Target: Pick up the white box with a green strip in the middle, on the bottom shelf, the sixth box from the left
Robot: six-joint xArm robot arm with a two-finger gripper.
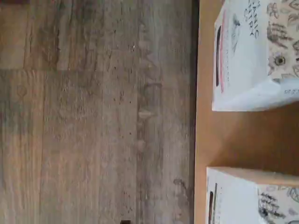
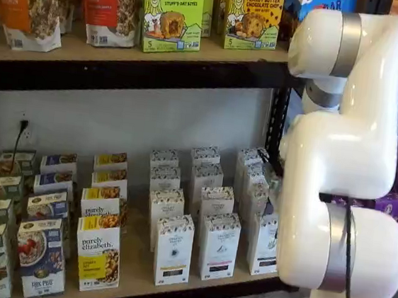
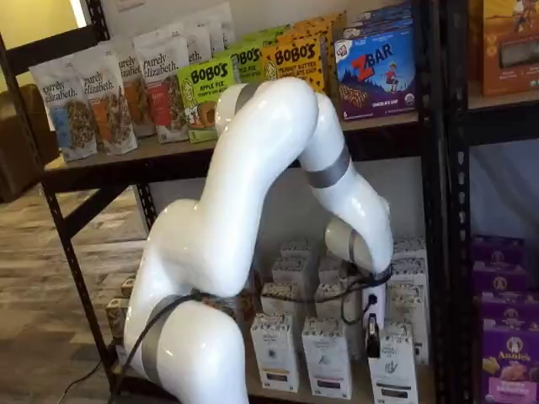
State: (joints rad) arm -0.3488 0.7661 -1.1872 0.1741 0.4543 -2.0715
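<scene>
Three white cartons (image 2: 173, 249) across the front of the bottom shelf (image 2: 136, 276) in both shelf views; the white box (image 2: 264, 245) (image 3: 392, 370) rightmost, half behind the arm (image 2: 346, 171). Gripper (image 3: 371, 341) just above it, black fingers side-on; spread or pressed together, cannot tell.

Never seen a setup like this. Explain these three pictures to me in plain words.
The big white jointed thing is a robot arm. Two pictures come from fixed cameras facing store shelves. The third comes from a camera on the arm's wrist looking down: it shows the floor, the bottom shelf edge and two white cartons. That shelf holds rows of tall white cartons and colourful cereal boxes; the shelf above carries Bobo's boxes and granola bags. In a shelf view the hand hangs dark just above a front carton. Whether it is open cannot be told; it holds nothing visible.
</scene>
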